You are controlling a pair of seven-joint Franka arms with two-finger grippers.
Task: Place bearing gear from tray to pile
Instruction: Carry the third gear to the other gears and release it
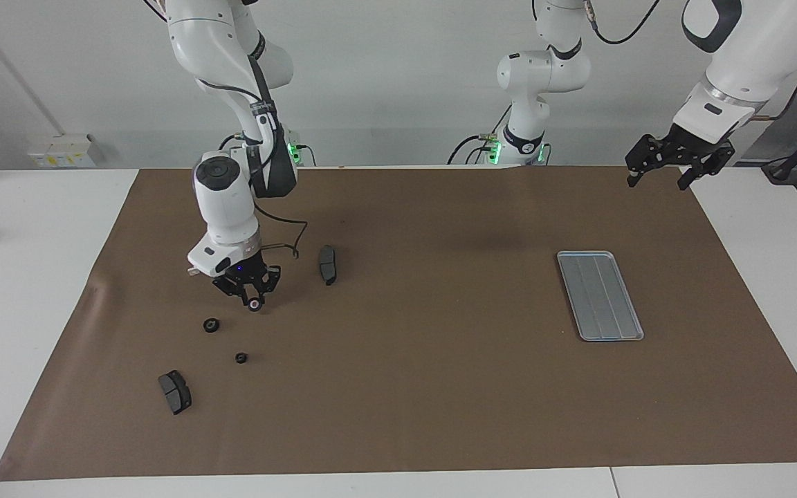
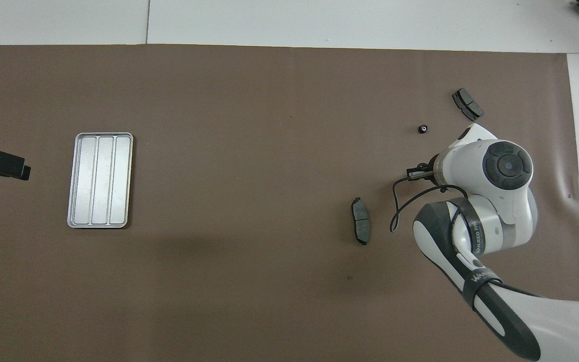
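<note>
My right gripper is shut on a small black bearing gear and holds it low over the brown mat, close to a loose black bearing at the right arm's end of the table. In the overhead view the right arm's wrist hides part of the gripper, and the gear is hard to make out. The silver ridged tray lies toward the left arm's end with nothing in it. My left gripper waits open, raised over the mat's end beside the tray, with nothing between its fingers.
A smaller black bearing and a dark brake pad lie farther from the robots than the right gripper. Another brake pad lies beside the right gripper, toward the table's middle.
</note>
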